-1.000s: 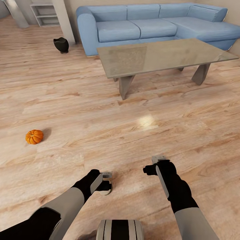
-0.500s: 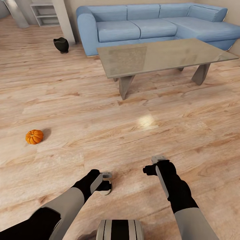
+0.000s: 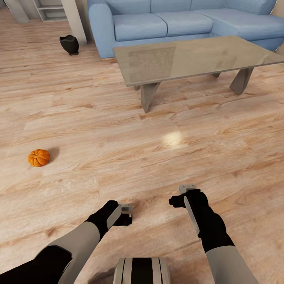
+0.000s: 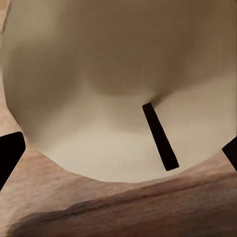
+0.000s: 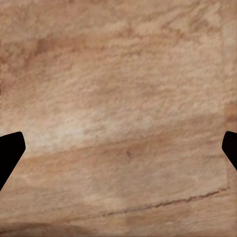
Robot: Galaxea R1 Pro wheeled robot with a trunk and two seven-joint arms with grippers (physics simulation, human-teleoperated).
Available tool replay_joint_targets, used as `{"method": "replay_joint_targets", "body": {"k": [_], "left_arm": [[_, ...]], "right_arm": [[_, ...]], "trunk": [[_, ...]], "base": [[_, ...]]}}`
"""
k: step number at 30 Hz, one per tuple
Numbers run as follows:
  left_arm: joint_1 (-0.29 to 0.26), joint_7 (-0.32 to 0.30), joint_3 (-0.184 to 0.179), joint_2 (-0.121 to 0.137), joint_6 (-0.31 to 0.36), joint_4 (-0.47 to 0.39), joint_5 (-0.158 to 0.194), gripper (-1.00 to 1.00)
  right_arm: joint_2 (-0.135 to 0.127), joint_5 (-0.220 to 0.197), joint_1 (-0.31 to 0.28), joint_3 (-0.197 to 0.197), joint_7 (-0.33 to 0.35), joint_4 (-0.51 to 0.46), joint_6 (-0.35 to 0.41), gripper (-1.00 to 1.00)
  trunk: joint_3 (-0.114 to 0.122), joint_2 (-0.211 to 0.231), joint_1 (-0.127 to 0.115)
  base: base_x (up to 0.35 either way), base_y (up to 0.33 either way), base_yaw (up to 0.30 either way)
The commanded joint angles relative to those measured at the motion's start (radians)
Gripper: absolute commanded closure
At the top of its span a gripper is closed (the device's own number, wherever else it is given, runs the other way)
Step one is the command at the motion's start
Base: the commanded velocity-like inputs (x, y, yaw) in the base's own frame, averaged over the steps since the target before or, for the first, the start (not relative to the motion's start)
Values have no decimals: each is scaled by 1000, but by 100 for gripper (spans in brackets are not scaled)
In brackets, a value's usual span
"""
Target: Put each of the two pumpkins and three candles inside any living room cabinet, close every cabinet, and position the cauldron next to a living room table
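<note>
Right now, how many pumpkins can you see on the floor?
1. A single orange pumpkin sits on the wood floor, off to the robot's left and well short of the glass coffee table. Another could lie outside the picture.

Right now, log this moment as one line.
phase: transit | pumpkin: on floor, left | cauldron: floor by sofa | table: ahead | left gripper, right gripper: empty

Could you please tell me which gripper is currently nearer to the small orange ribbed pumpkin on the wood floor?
Left. The left gripper hangs low near the robot, with the small orange ribbed pumpkin ahead and further left. The right gripper sits farther across, on the other side.
</note>
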Motion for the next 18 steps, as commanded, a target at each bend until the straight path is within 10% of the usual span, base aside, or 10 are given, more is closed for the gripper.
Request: {"method": "replay_joint_targets", "body": {"k": [1, 18], "left_arm": [[0, 9, -4, 0, 3, -1, 11, -100], [0, 9, -4, 0, -4, -1, 11, -100]], "right_arm": [[0, 7, 0, 1, 1, -1, 5, -100], [8, 8, 0, 1, 1, -1, 5, -100]], "trunk": [[-1, 0, 0], [-1, 0, 0]], "base": [[0, 0, 0], [43, 0, 0]]}}
